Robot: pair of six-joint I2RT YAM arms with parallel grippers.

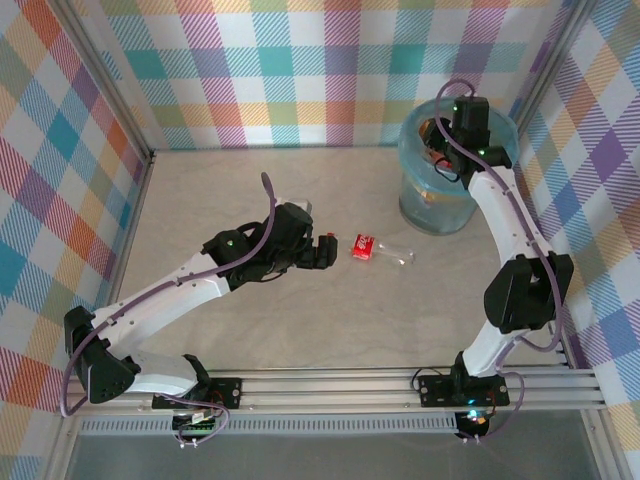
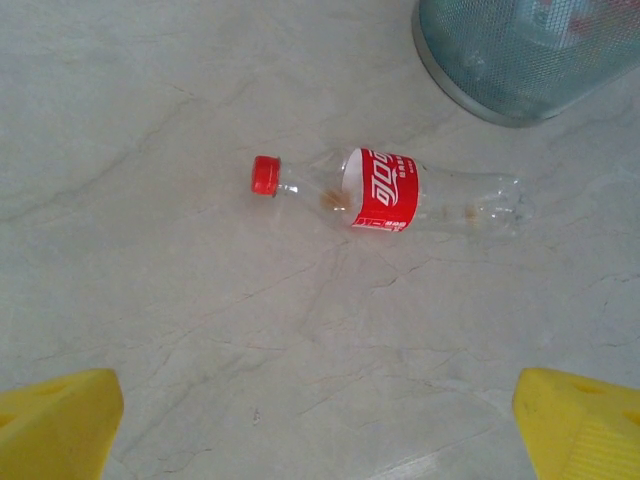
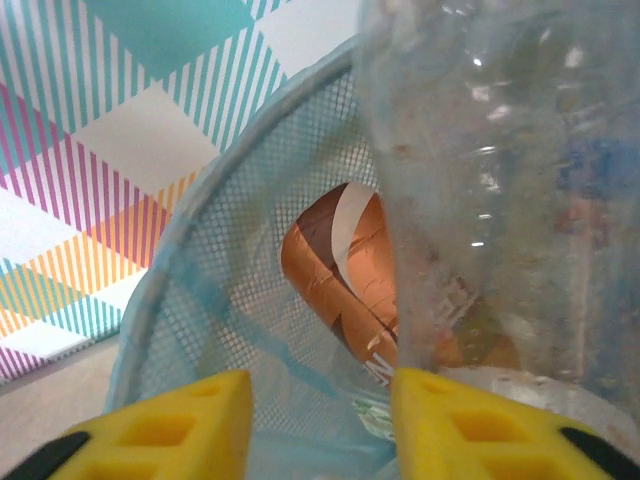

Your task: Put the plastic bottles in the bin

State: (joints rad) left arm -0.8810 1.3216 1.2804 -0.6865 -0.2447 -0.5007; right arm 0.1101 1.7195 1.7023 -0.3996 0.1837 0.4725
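left gripper (image 2: 320, 440) jaws are being held fully spread, empty, near red-labelled bottle (image 2: 400, 192) at mid-worktop. right gripper (image 3: 320, 430) jaws are opening, partly apart over bin (image 3: 220, 280), clear bottle (image 3: 500, 200) just beside, unpinched.

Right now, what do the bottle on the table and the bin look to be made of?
Bottle: thin clear plastic with a glossy finish; the table shows through its body, and its walls catch highlights. Bin: fine grey-blue mesh, probably metal though possibly plastic; small holes run across its wall.
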